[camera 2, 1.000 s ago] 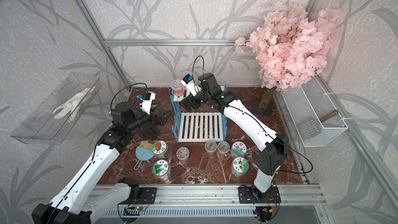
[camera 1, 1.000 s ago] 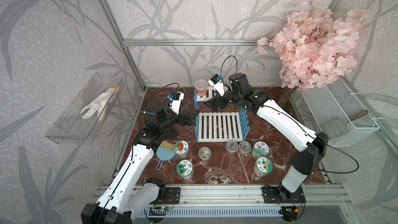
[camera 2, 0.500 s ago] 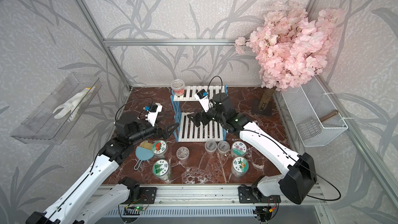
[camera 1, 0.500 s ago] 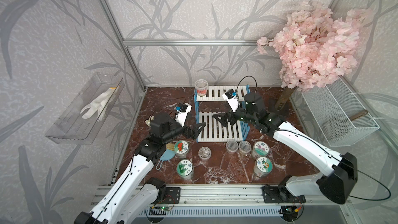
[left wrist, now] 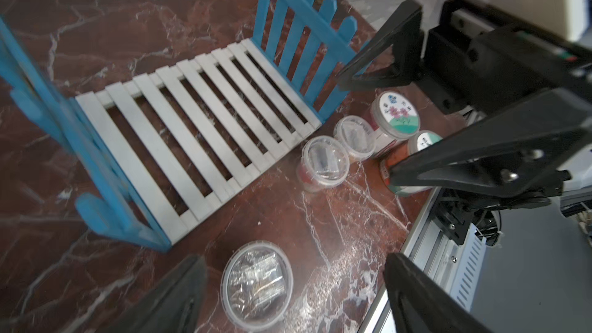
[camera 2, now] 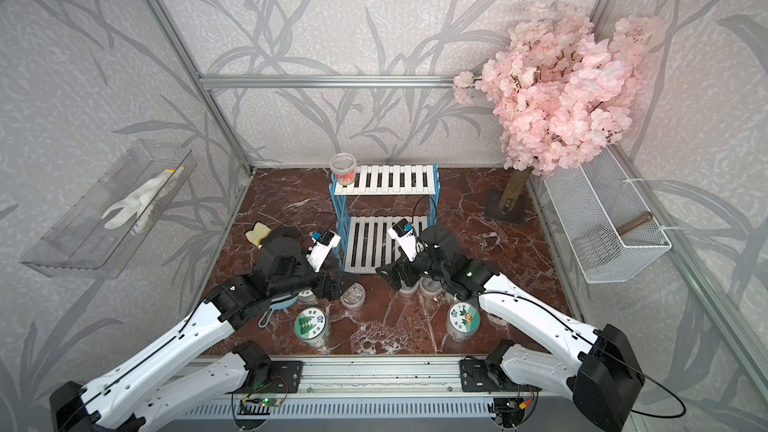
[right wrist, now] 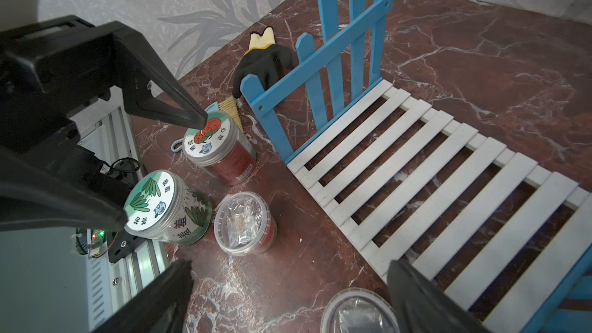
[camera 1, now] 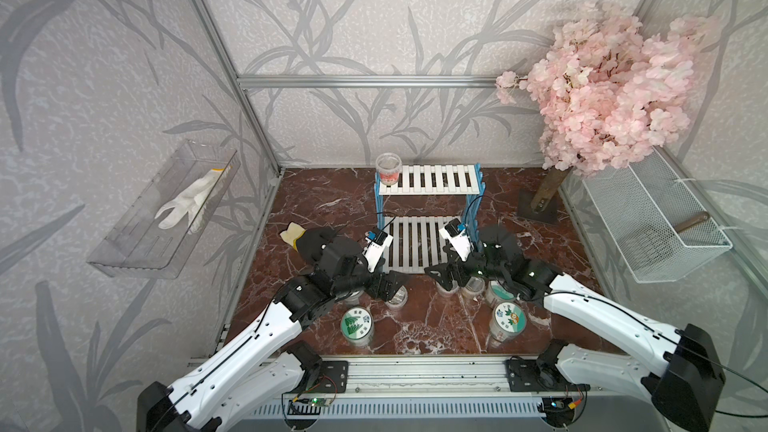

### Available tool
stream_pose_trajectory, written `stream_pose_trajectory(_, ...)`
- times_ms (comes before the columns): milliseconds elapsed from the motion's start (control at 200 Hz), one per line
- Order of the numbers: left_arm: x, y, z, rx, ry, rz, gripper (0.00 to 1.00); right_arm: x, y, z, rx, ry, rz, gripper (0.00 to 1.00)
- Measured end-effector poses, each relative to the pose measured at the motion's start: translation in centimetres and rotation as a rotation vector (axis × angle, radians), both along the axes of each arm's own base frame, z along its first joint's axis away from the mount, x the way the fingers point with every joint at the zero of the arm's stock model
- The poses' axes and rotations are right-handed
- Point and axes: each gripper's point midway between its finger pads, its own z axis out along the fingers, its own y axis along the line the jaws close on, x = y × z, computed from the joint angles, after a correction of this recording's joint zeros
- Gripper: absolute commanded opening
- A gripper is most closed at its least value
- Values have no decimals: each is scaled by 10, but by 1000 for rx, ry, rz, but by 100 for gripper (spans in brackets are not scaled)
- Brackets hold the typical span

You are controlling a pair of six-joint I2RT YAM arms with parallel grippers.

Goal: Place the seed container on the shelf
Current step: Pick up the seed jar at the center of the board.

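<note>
The shelf has white slatted tiers and blue picket sides. It stands at the back middle in both top views. One clear-lidded seed container sits at the left end of its upper tier. My left gripper is open and well above the floor. Another seed container stands below and beyond its fingers, nearer one finger and untouched. In a top view this tub is just in front of the lower tier. My right gripper is open and empty above a third seed container, which is close to one finger.
Labelled jars stand near the front rail. A black glove lies left of the shelf. A pink blossom tree and a wire basket are on the right. A clear wall tray is on the left.
Both arms came down and forward from the shelf to the row of tubs in front of it. The left fingers have narrowed slightly but are still wide open.
</note>
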Motion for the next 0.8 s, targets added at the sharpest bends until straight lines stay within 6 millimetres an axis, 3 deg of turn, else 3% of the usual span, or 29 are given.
stream_pose_trajectory(190,-17,8,-26,122,71,64,93,-12,-15,-18,16,10,-43,98)
stream_pose_trajectory(360,-23,3,-49,222,103,71,100,-18,-11,-30,24,35,-36,98)
stream_pose_trajectory(525,-24,-1,-77,338,138,60,100,-20,-1,-32,32,33,-17,98)
stream_pose_trajectory(800,-17,3,-96,423,149,91,100,-16,-3,-41,50,29,-59,99)
